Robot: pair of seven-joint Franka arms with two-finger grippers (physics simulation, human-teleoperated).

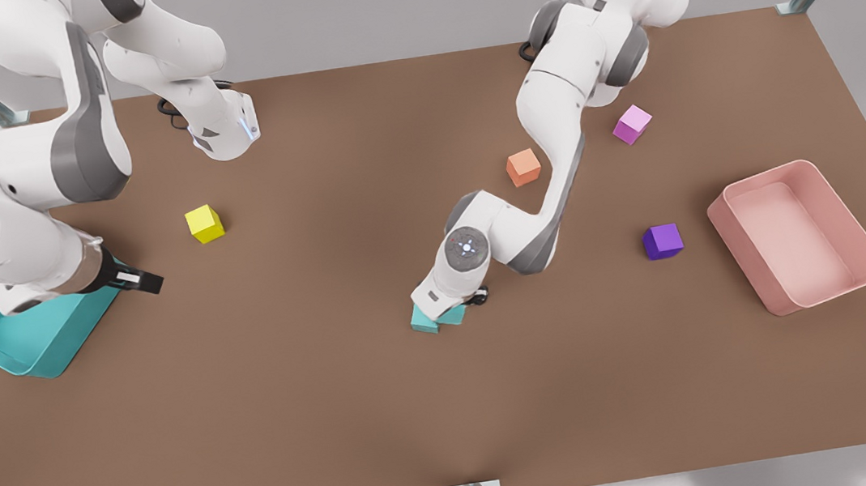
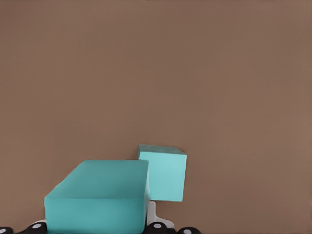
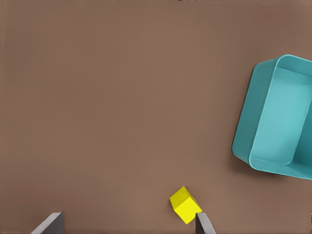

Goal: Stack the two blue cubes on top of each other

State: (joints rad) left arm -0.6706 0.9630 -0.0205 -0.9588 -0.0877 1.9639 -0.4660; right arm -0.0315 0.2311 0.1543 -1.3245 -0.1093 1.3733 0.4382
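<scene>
Left gripper (image 1: 463, 303) at mid-desk, fingers apparently clamping teal cube (image 2: 97, 197); it overlaps second teal cube (image 2: 163, 173), seemingly offset. Stack unfinished, release pending. Right gripper (image 1: 146, 281) waits above desk beside teal tray (image 1: 28, 342), fingers wide.

One matte blue cube sits on a smooth brown matte table (image 1: 335, 384); the other is held in the left gripper.
</scene>
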